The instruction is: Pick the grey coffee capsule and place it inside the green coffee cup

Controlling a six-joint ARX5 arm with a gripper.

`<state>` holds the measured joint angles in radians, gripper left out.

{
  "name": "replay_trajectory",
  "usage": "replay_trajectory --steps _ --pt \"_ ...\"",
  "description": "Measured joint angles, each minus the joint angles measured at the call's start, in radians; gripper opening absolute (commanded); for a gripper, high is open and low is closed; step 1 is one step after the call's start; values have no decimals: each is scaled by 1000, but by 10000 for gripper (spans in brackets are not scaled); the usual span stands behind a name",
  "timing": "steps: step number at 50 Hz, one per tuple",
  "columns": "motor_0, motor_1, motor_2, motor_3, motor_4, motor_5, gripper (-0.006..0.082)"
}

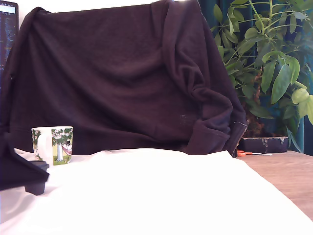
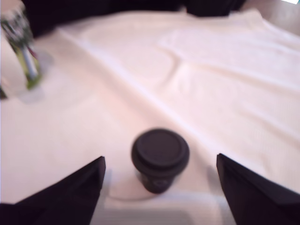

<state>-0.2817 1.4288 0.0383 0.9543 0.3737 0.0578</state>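
In the wrist view the gripper [image 2: 160, 187] hangs over a white cloth [image 2: 197, 93] with its jaws spread wide, one dark finger [image 2: 70, 192] on each side of the frame. The grey coffee capsule [image 2: 160, 159] stands upright on the cloth in the gap between them, touching neither finger. Its round lid faces the camera and its narrower body tapers down to the cloth. The picture is somewhat blurred, so finer marks on the capsule cannot be read.

From the capsule, the green coffee cup [image 2: 21, 47] sits at about ten o'clock in the wrist view, well apart from it, upright on the same cloth, cut by the picture's edge.

In the exterior view the cup [image 1: 52, 145] stands near the exterior view's left edge, showing printed green trees and a small dark figure. At roughly seven o'clock from the cup, a dark shape enters from the left edge; the capsule [image 1: 36, 186] shows below it as a small dark tapered form on the cloth [image 1: 156, 196]. Whether the gripper touches it cannot be told from this side.

Behind the cloth a large dark fabric [image 1: 122, 73] is draped as a backdrop. At three o'clock from it grows a leafy green plant [image 1: 269, 58], above a bare wooden tabletop [image 1: 288, 176].
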Motion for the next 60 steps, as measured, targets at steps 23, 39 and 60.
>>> replay_trajectory --steps 23,39,60 --pt "-23 190 121 12 4 18 106" --pt "-23 191 121 125 10 -3 73" --pt "-18 191 339 267 8 -27 73"
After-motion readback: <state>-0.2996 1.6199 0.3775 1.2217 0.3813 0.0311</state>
